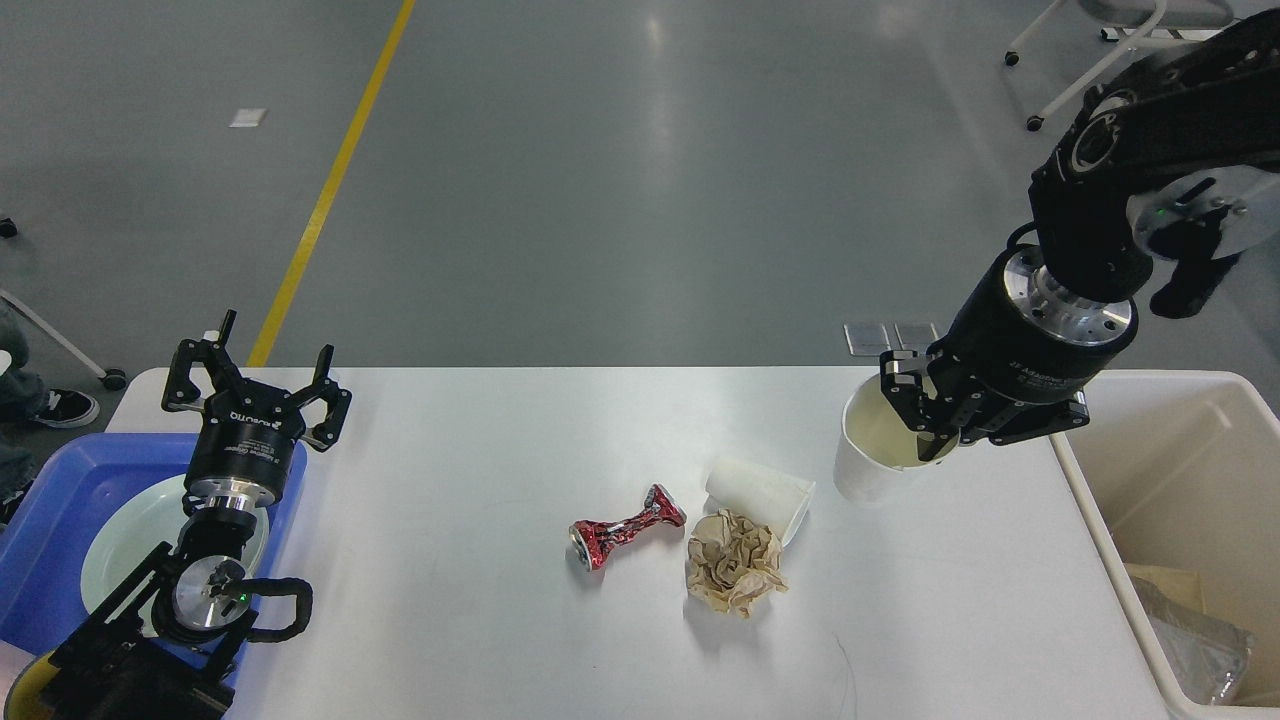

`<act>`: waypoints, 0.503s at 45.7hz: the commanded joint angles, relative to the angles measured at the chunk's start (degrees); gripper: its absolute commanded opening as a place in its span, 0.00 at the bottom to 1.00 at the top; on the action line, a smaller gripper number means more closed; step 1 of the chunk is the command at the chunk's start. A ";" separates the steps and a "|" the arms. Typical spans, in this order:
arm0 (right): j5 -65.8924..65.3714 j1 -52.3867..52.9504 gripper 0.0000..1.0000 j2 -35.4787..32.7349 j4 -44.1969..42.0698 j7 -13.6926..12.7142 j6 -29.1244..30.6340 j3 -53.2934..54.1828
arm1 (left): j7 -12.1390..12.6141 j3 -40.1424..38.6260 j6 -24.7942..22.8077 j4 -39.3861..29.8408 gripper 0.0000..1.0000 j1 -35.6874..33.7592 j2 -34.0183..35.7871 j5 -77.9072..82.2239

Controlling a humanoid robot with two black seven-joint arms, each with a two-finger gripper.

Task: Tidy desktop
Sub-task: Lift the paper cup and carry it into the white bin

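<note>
Desktop (480,620) centre obstructed: crushed can (625,528), crumpled paper (735,574), tipped cup (762,495) clustered. Left, front stretches open.

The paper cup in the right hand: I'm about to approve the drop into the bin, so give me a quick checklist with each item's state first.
1. Grip: right hand shut on the rim of the paper cup: ok.
2. Cup lifted off the desktop: ok.
3. Cup over the cream bin: not ok, it hangs left of the bin's wall.
4. Room in the bin: ok, some trash at the bottom, space above.
5. Left hand out of the way: ok, open above the blue tray.
6. Desktop done: not ok; crushed red can, lying white cup and crumpled brown paper remain.
</note>
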 commanded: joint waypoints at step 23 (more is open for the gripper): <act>-11.85 -25.15 0.00 -31.65 -24.66 0.16 -6.37 -12.00 | 0.00 0.00 0.00 0.00 0.96 0.00 0.01 0.10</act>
